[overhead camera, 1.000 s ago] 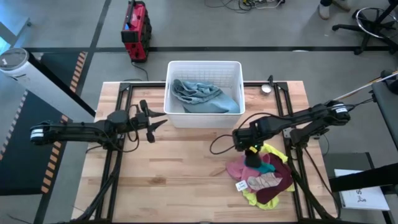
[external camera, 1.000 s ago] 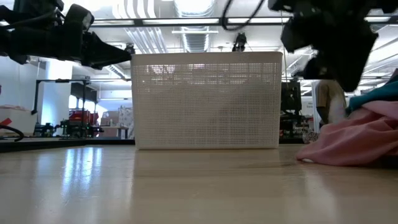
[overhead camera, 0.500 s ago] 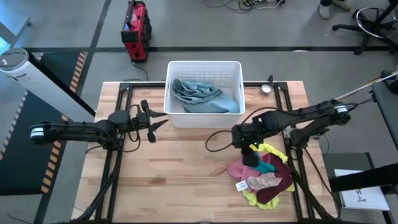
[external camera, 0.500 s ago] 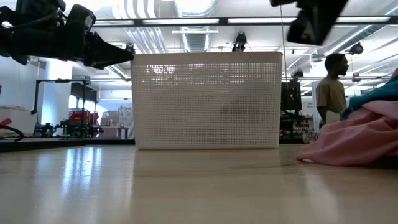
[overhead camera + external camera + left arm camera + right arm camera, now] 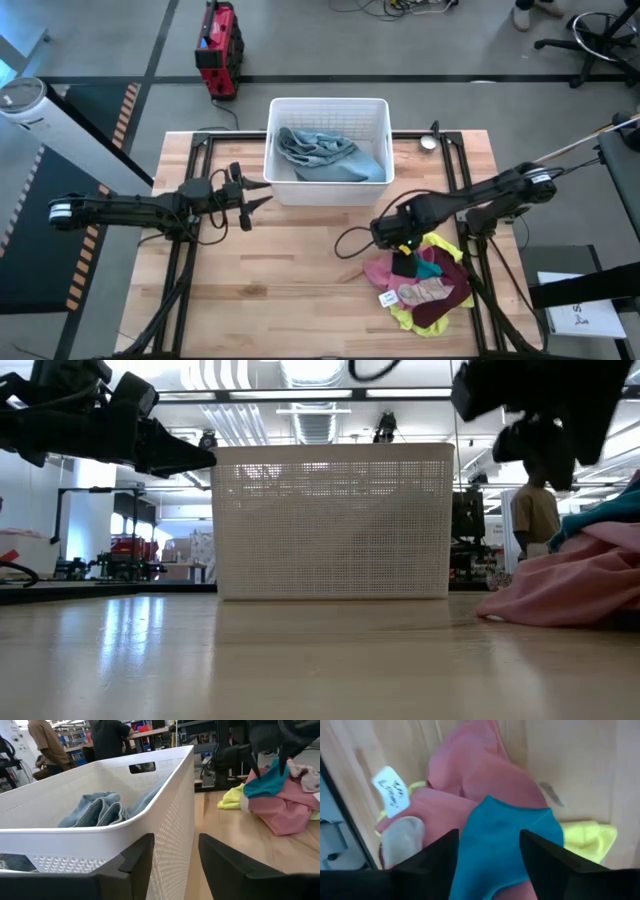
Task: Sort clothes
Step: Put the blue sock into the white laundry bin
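Observation:
A pile of garments lies on the table's right near part: pink (image 5: 378, 270), teal (image 5: 428, 266), bright yellow (image 5: 441, 243), maroon (image 5: 435, 313) and grey (image 5: 425, 292). A light blue garment (image 5: 320, 150) lies in the white basket (image 5: 328, 101). My right gripper (image 5: 402, 256) is open and points down over the pile, its fingers on either side of the teal garment (image 5: 505, 835). My left gripper (image 5: 254, 205) is open and empty, level, just left of the basket's near left corner (image 5: 170, 785). My right gripper stands open over the teal garment's top (image 5: 265, 779), coming from above and pointing down. I cannot tell whether its fingertips touch the cloth. The garment lies on the pile.
The basket stands at the table's far middle. A white tag (image 5: 388, 298) lies at the pile's near left. A small round metal object (image 5: 428, 142) sits at the far right. People stand in the room behind the table (image 5: 535, 510). Bare wood lies left of the pile.
My right gripper has gone up from the pile and then come down over it again, a little nearer the table's near edge. The garments lie as they did.

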{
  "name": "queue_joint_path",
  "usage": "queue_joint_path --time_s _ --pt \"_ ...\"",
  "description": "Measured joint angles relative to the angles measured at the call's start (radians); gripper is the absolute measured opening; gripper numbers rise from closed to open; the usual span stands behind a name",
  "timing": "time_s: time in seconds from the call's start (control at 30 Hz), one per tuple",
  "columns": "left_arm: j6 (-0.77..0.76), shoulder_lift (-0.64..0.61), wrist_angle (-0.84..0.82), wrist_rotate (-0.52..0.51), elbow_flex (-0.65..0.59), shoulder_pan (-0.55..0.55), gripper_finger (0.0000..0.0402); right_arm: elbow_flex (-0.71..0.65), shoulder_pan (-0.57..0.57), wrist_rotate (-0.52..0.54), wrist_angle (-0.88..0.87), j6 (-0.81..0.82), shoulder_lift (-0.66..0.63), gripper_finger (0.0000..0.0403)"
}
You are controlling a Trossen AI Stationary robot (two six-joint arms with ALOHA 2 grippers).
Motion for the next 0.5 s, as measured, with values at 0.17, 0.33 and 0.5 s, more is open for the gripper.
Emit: queue_joint_path --time_s 0.17,0.33,0.5 --pt "-0.006 0.004 0.002 0.001 0.000 0.000 0.0170 -0.006 0.016 0.000 0.000 -0.011 0.083 0.0216" --pt "-0.005 0.005 0.003 0.001 0.000 0.000 0.0175 -0.006 0.023 -0.033 -0.002 -0.052 0.163 0.0204" --pt "-0.006 0.005 0.002 -0.001 0.000 0.000 0.0165 -0.004 0.024 -0.032 -0.016 -0.072 0.198 0.0123"
